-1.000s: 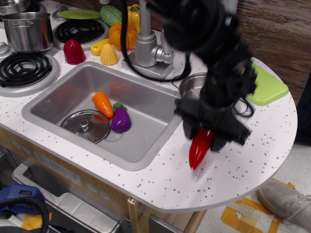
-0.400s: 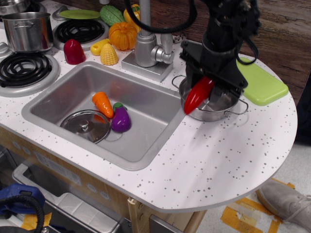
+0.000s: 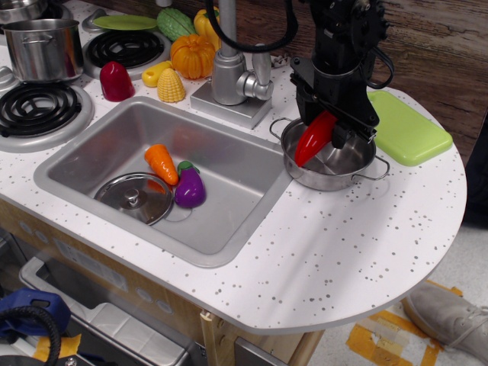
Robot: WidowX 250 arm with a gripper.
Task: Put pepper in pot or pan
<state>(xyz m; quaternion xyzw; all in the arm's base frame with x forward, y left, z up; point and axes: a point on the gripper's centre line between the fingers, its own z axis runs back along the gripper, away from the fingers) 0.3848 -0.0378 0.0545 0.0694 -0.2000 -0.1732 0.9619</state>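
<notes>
The red chili pepper [image 3: 314, 139] hangs tip-down from my black gripper [image 3: 331, 122], which is shut on its upper end. It is held just above the inside of the shallow steel pot [image 3: 347, 174], over the pot's left half. The pot stands on the speckled counter to the right of the sink, with thin wire loop handles at its left and right. The pepper's stem cap is hidden by the gripper.
The sink [image 3: 91, 145] holds an orange carrot [image 3: 161, 162], a purple eggplant [image 3: 190, 188] and a steel lid [image 3: 135, 197]. A green board [image 3: 406, 128] lies right of the pot. The faucet [image 3: 232, 70] stands left of it. A taller steel pot [image 3: 43, 48] sits on the stove.
My gripper has carried the pepper up from the front counter and back over the shallow pot, then shifted slightly farther right above it.
</notes>
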